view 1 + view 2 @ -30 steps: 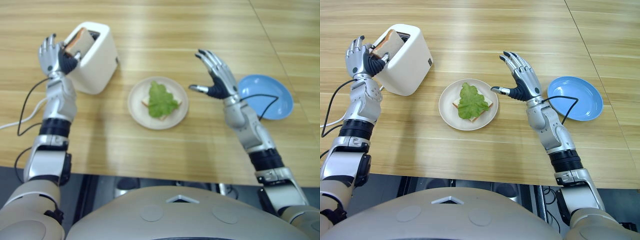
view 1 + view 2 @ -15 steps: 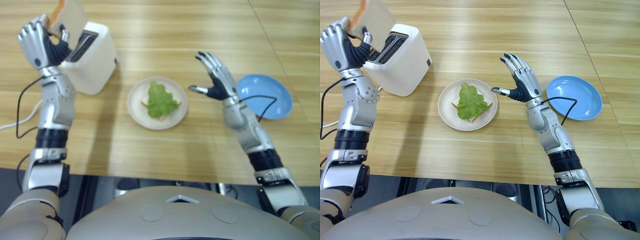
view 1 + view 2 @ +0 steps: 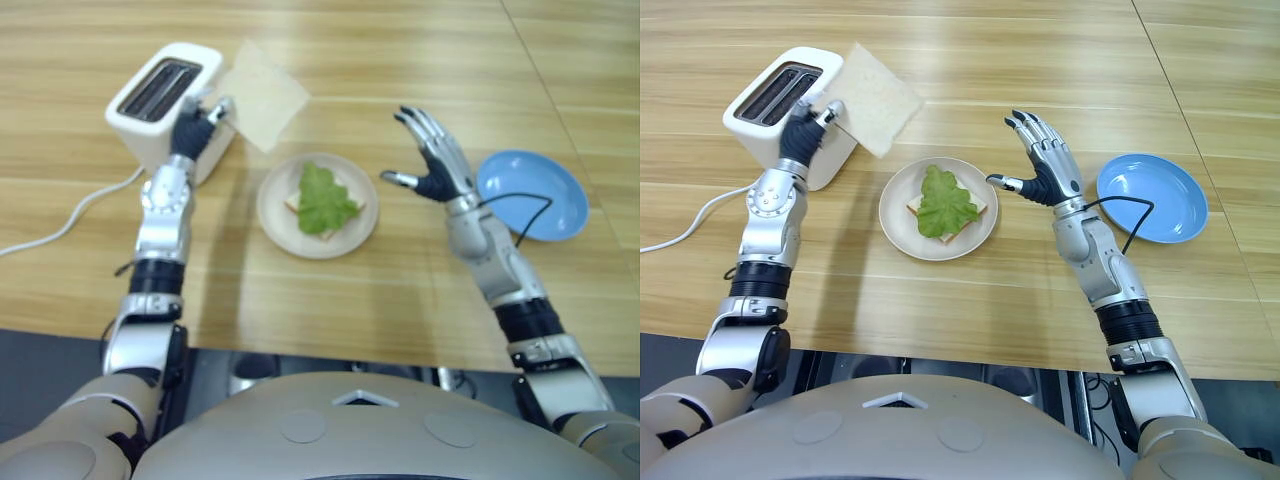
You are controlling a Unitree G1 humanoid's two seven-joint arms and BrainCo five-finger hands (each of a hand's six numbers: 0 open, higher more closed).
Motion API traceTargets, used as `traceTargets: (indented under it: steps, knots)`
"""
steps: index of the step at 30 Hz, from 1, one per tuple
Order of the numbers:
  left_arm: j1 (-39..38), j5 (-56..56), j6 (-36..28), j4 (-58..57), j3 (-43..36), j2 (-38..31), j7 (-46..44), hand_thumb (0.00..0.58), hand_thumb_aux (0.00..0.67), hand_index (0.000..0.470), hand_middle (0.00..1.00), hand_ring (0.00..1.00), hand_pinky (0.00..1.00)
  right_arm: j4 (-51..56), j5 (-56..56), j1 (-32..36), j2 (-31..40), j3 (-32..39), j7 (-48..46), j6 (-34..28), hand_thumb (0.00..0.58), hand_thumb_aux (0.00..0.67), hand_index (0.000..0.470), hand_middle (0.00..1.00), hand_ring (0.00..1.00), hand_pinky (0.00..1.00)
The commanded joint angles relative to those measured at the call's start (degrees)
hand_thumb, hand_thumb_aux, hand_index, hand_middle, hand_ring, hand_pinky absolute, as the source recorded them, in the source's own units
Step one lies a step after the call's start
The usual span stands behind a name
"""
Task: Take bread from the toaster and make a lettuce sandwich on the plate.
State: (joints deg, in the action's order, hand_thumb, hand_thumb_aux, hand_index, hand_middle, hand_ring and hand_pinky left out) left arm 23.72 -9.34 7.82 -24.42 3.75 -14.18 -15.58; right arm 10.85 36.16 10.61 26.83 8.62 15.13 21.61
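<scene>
Bread slice (image 3: pixel 262 95) up off the desk (image 3: pixel 400 60), pinched by its lower-left edge in the left hand (image 3: pixel 193 128), fingers closed on it. Left eye view: slice hanging in the air just beside the toaster (image 3: pixel 160 95), broad face turned toward the camera, lower corner near the far rim of the plate (image 3: pixel 278 228), not yet above the lettuce (image 3: pixel 324 196). On the plate, lettuce lying on a lower slice (image 3: pixel 291 203), only corners of that slice peeking out. Right hand (image 3: pixel 437 168) raised just right of the plate, fingers spread wide, holding nothing.

Right eye view: same grip at the slice's margin only, most of the bread unsupported beyond the fingers. Blue plate (image 3: pixel 1150 195) well off to the right, near the right forearm; white cord (image 3: pixel 690 225) trailing from the toaster toward the left edge.

Likely risks: slim edge hold letting the slice droop, twist or slip loose on the way across; release too early or tilted, hence a landing half off the lettuce or on the plate's rim; brushing the leaf and dragging it off the lower slice; wrist catching the toaster on the swing.
</scene>
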Motion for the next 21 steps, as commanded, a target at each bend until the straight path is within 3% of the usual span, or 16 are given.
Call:
traceTargets:
  steps: [1, 11, 21]
  knots:
    - [-0.56, -0.08, -2.97, -1.56, -2.19, 2.49, -2.87, 0.580, 0.670, 0.460, 1.00, 1.00, 1.00, 0.94, -0.86, -0.28, -0.08, -0.80, 0.16, 0.04, 0.000, 0.000, 0.000, 0.00, 0.00, 0.00]
    - [-4.29, 3.15, -7.83, -0.71, -8.08, 8.95, -3.94, 0.580, 0.670, 0.460, 1.00, 1.00, 1.00, 2.26, -0.09, -0.03, -0.30, -0.17, 0.96, -0.14, 0.000, 0.000, 0.000, 0.00, 0.00, 0.00]
    - [-5.31, 12.10, -9.59, -0.96, -12.18, 6.79, 0.27, 0.580, 0.670, 0.460, 1.00, 1.00, 1.00, 1.18, 2.49, -0.15, -0.02, 1.56, 0.90, -0.25, 0.000, 0.000, 0.000, 0.00, 0.00, 0.00]
